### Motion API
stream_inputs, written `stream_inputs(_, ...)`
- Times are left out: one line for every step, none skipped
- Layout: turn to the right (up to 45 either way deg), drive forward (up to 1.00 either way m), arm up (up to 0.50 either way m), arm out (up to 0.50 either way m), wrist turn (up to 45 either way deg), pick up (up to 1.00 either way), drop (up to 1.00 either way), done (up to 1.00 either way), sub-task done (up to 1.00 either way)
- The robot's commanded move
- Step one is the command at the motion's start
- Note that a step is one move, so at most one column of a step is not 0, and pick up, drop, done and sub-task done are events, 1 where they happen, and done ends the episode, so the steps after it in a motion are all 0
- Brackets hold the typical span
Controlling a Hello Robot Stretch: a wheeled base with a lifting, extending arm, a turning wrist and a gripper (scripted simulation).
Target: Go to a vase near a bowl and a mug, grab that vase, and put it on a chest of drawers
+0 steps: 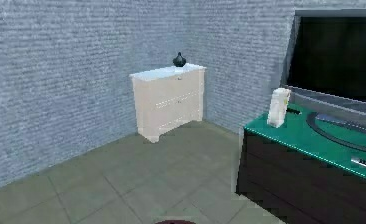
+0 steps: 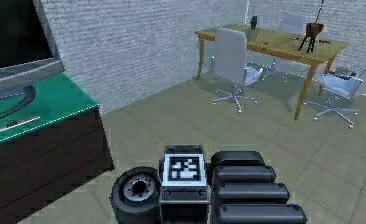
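The robot should probably park side-on beside the chest of drawers (image 1: 169, 100) at eleven o'clock; what the tool (image 2: 137, 197) holds, if anything, cannot be told.

Tiled floor (image 1: 121, 175) lies open from the green-topped cabinet (image 1: 291, 155) to the white chest of drawers (image 1: 168, 100) in the corner beyond it — a clear lane. The cabinet blocks the forward view's right, with a television (image 1: 336, 55) and a small white object (image 1: 279, 107) on its top. Past the cabinet's other end, floor runs free to a wooden tabletop (image 2: 281, 42) ringed by office chairs (image 2: 231, 55).
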Motion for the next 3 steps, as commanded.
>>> stream_inputs(0.0, 1.0, 0.0, 0.0, 0.0, 0.0, 0.0, 0.0, 0.0)
stream_inputs(6.0, 0.0, 0.0, 0.0, 0.0, 0.0, 0.0, 0.0, 0.0)
stream_inputs(0.0, 0.25, 0.0, 0.0, 0.0, 0.0, 0.0, 0.0, 0.0)
